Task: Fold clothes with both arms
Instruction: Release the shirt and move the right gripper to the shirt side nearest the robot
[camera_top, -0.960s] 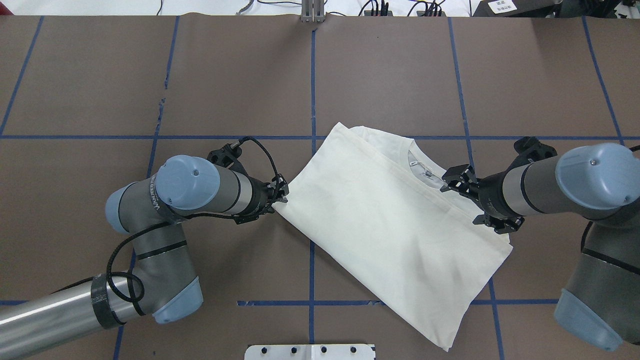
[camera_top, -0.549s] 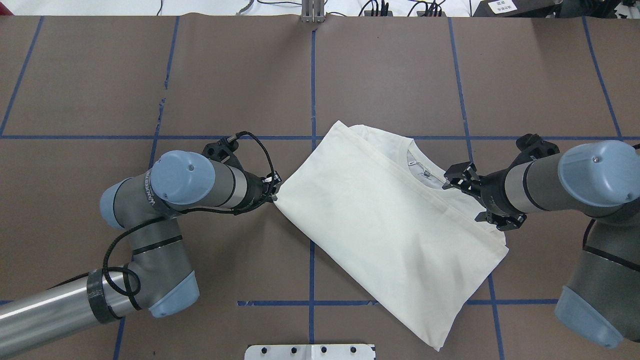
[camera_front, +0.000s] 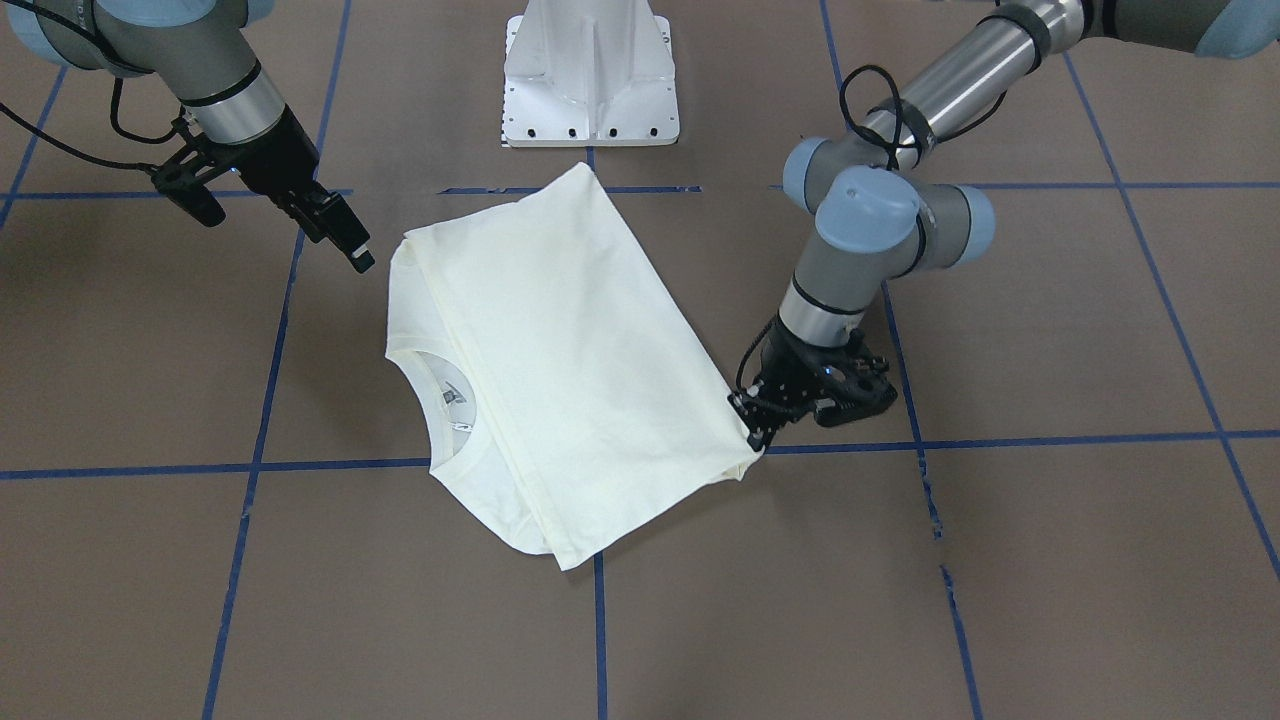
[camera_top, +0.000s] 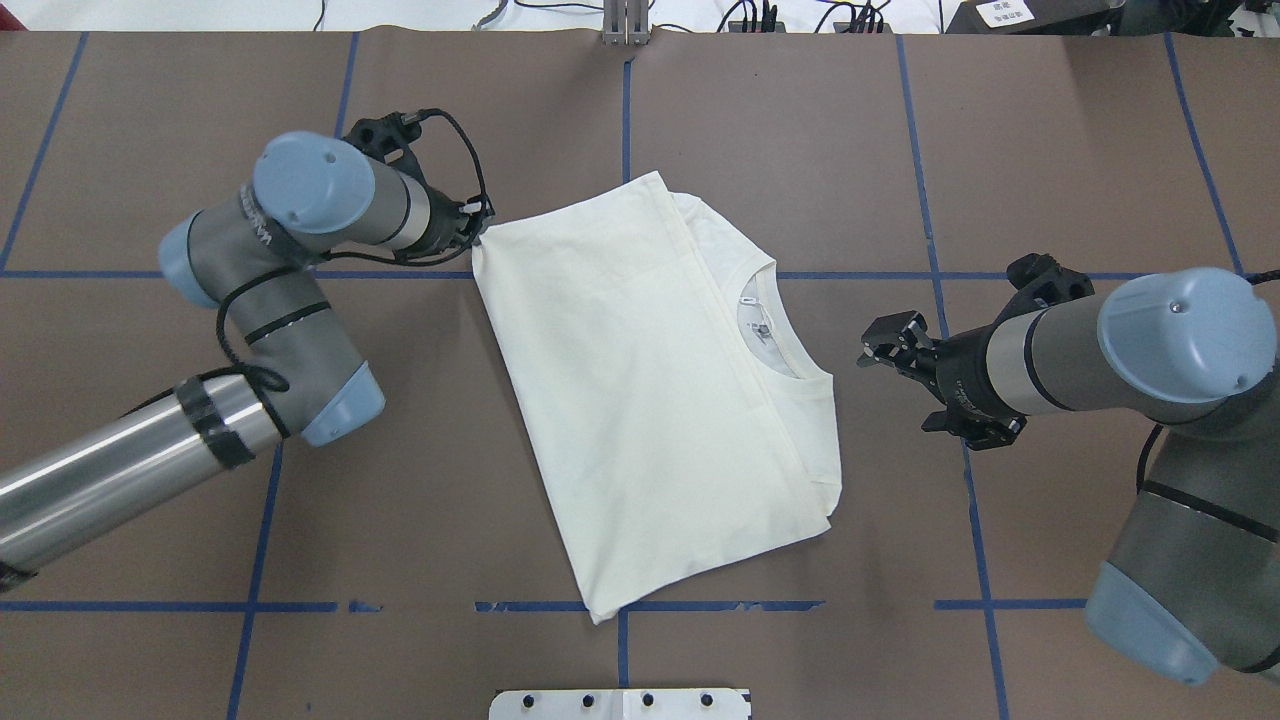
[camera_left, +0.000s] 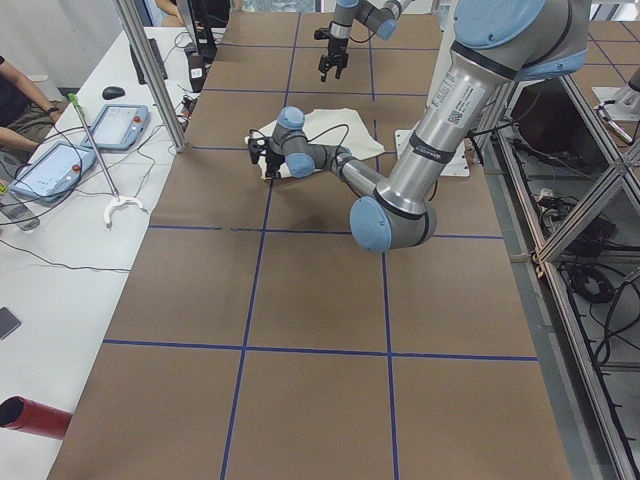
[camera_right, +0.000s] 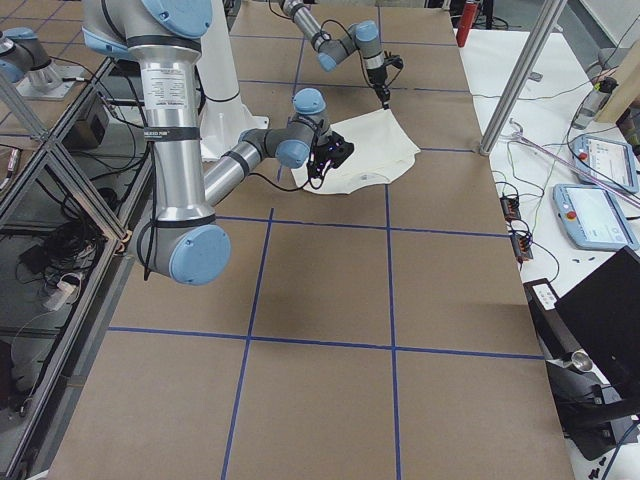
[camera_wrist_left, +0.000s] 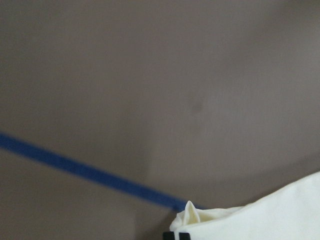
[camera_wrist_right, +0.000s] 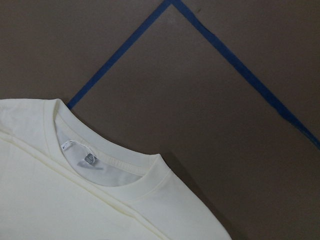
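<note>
The folded T-shirt (camera_top: 640, 390), lying at the middle of the table (camera_top: 800, 130), is judged light, limp and easily slid, so it is best taken at corners or hems. Its far-left corner is pinched in the closed left gripper (camera_top: 478, 230). Since a second ago it has been dragged and turned toward the far left, and the right gripper (camera_top: 872, 352), then over the shoulder, is now held empty beside it, its jaws fully open.

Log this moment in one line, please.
left gripper shut on T-shirt corner | right gripper open, clear of collar | T-shirt flat on table
</note>
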